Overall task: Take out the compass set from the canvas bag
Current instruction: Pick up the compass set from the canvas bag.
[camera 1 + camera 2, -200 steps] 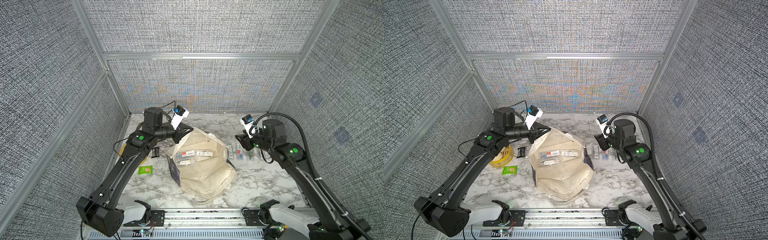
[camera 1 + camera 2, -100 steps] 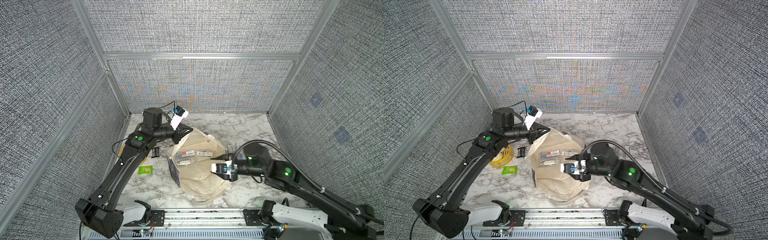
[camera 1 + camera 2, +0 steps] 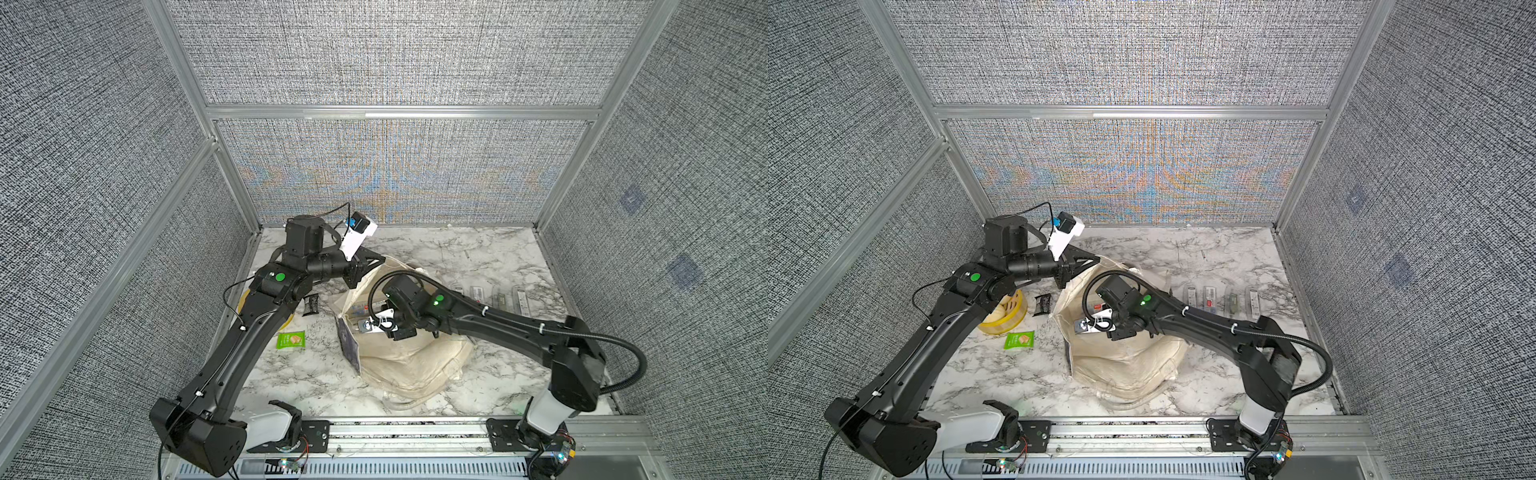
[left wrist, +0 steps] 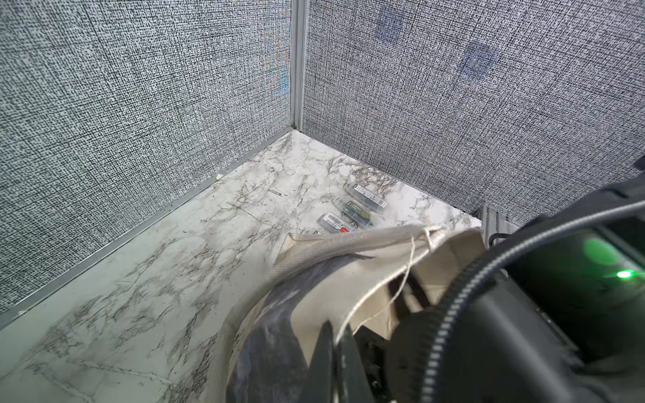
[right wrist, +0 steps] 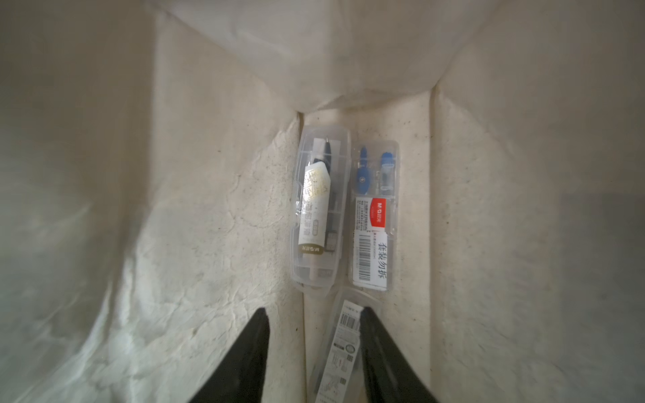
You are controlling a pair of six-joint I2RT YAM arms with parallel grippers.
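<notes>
Your left gripper [image 3: 379, 261] is clamped shut on the upper rim of the canvas bag [image 3: 411, 361], mid-frame in a top view, lifting the mouth. Your right gripper [image 5: 313, 312] is down inside that mouth, jaws apart. A clear case with a barcode strip [image 5: 343, 349] lies on the bag floor below the fingers, clear of both. Just past it two more lie side by side, touching, along the floor seam: the compass set with blue legs [image 5: 373, 216] and the compass set with an olive band [image 5: 316, 209]. Cream canvas walls rise close on both sides; your free room is the narrow strip along that seam.

On the marble table [image 3: 478, 249], bare surface runs from the bag to the back wall and from its lower left to the front rail. Four clear cases [image 3: 521, 300] sit in a row right of centre, close to the right wall's edge. A green packet [image 3: 291, 340], a black packet [image 3: 311, 304] and a yellow roll [image 3: 1005, 320] lie left of the bag.

Readable: "M&G" on the blue set's red tag, beside a barcode and "套装勿拆"; "M&G" again on the olive band.
</notes>
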